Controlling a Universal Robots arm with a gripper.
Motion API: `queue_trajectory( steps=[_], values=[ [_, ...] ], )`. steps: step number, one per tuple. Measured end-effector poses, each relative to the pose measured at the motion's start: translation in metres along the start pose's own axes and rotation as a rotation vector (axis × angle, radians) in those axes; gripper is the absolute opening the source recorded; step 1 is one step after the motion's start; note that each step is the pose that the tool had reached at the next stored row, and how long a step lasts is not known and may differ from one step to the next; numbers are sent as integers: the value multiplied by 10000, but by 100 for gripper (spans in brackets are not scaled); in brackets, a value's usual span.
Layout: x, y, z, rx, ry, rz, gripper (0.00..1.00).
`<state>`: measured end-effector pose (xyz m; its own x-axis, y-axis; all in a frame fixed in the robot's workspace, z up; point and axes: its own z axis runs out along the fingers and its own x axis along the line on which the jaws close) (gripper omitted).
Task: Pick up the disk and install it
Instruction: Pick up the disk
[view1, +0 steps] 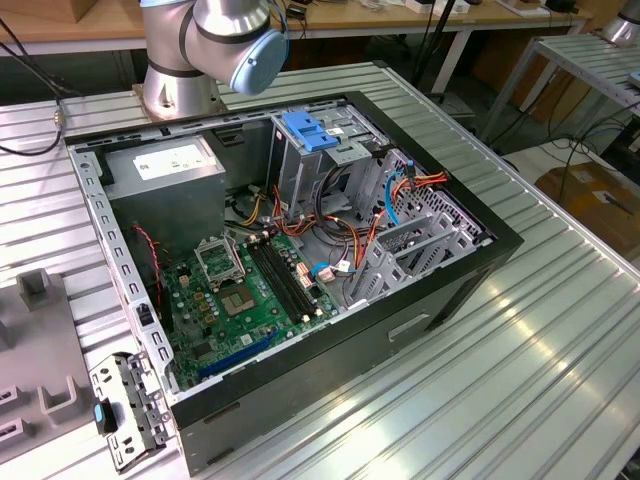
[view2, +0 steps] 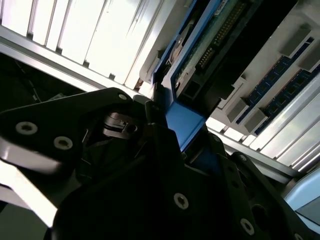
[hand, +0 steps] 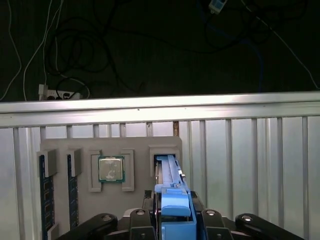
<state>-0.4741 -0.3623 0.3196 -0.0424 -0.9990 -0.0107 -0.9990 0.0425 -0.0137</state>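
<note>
Plainly, the disk (hand: 169, 172) stands on 1 end in a slot of the grey tray (hand: 135, 145). Its long axis runs from that slot straight toward the gripper (hand: 176, 225), in line with it. The blue rail (hand: 176, 202) along its edge faces the first wrist view, and the near end lies between the 2 jaws, 1 on each side. Whether they pinch it or stand just off it, I cannot tell. In the exterior view the open computer case (view1: 400, 340) sits on the ribbed table (view1: 520, 380).
</note>
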Motion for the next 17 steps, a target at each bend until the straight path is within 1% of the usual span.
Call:
queue_trajectory(
  steps=[13, 17],
  values=[
    [-1, -1, -77, 1, 0, 0, 37],
    [-1, -2, -110, 1, 0, 0, 37]
  ],
)
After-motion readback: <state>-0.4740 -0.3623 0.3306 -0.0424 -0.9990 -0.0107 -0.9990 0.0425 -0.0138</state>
